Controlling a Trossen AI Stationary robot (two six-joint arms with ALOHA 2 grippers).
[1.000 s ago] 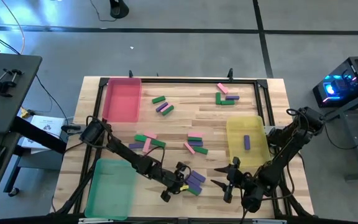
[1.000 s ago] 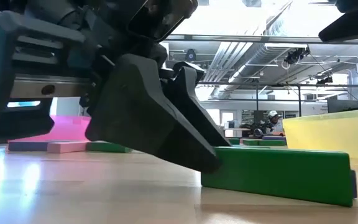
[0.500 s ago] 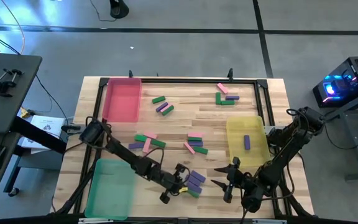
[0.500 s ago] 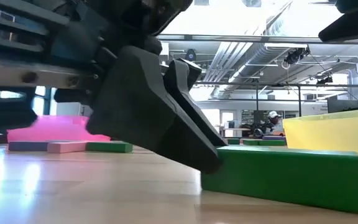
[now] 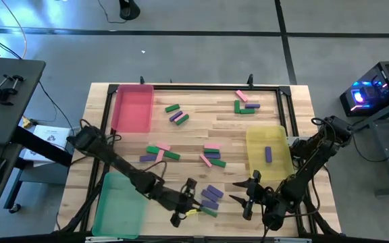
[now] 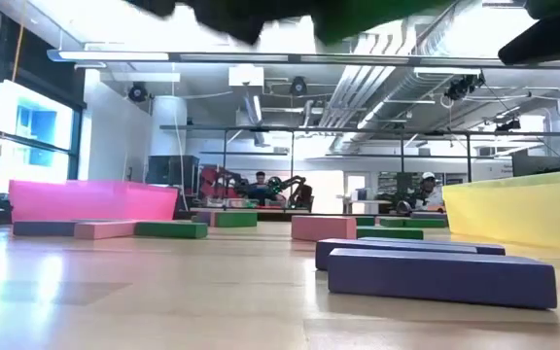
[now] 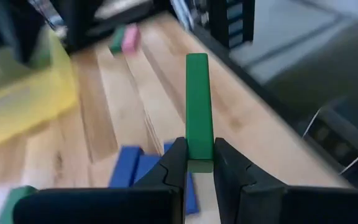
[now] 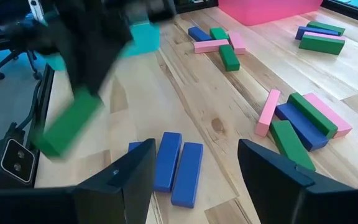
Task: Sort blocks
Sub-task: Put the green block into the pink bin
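My left gripper (image 5: 196, 208) hangs near the table's near edge, shut on a green block (image 7: 197, 99) that is up in the air. That block also shows blurred in the right wrist view (image 8: 67, 127) and at the top of the low view (image 6: 377, 12). Below it, purple blocks (image 5: 211, 196) lie flat on the table. More green, pink and purple blocks lie in loose groups (image 5: 161, 154) (image 5: 211, 156) (image 5: 176, 115) (image 5: 245, 104). My right gripper (image 5: 248, 196) waits open near the front right, its fingers (image 8: 278, 174) apart over bare wood. My left gripper pinches the green block near one end (image 7: 199, 148) between its two fingers, on its two long faces. The fingers slant down from the table's left, and the block sticks straight out beyond them, along their line. The block is lifted clear of the table.
A pink tray (image 5: 132, 108) stands at the far left, a green tray (image 5: 120, 202) at the near left. At the right is a yellow tray (image 5: 269, 142) with one purple block (image 5: 268, 154) in it. A black frame edges the table.
My left gripper has risen from the table with the green block, drawing back a little toward the table's left edge. The block lay flat in front of the low camera, tipped as the fingers held it, and is now lifted clear. The purple blocks behind it have come into sight.
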